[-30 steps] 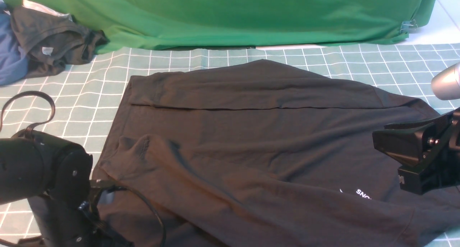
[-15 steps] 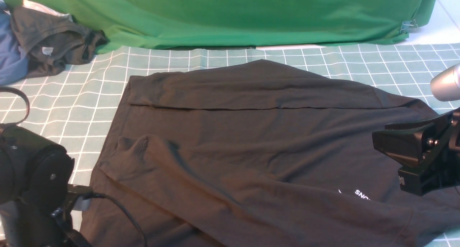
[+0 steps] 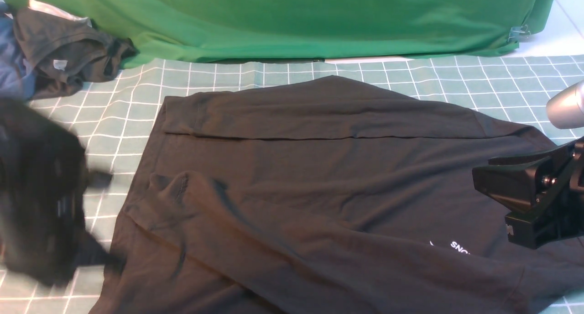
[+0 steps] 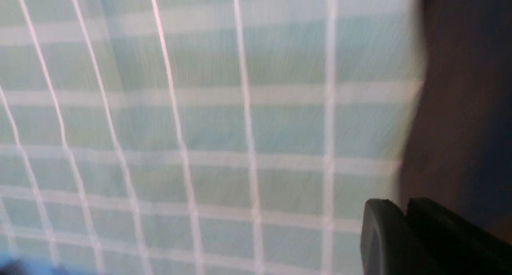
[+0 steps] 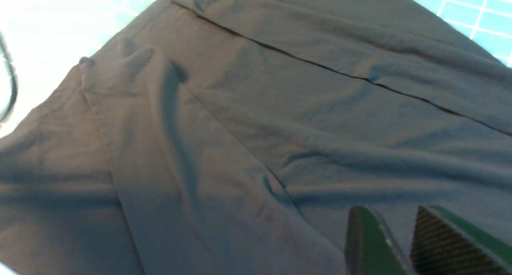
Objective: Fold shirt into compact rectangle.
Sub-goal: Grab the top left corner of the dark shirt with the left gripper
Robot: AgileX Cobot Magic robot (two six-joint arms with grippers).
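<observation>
The large black long-sleeved cotton shirt lies spread mid-table on the teal white-gridded cloth. The left gripper, just beside the shirt's left edge, has its fingers together. The right gripper hovers over the shirt's right side, fingers slightly apart.

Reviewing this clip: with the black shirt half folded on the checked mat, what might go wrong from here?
The diagonal sleeve on the large black long-sleeved shirt lies wrinkled and loose; the next fold may drag it askew.
The left gripper looks shut over bare green checked mat beside the shirt's edge; a grasp there may miss the cloth.
The right gripper hangs over the fabric, slightly open, and may snag it.
</observation>
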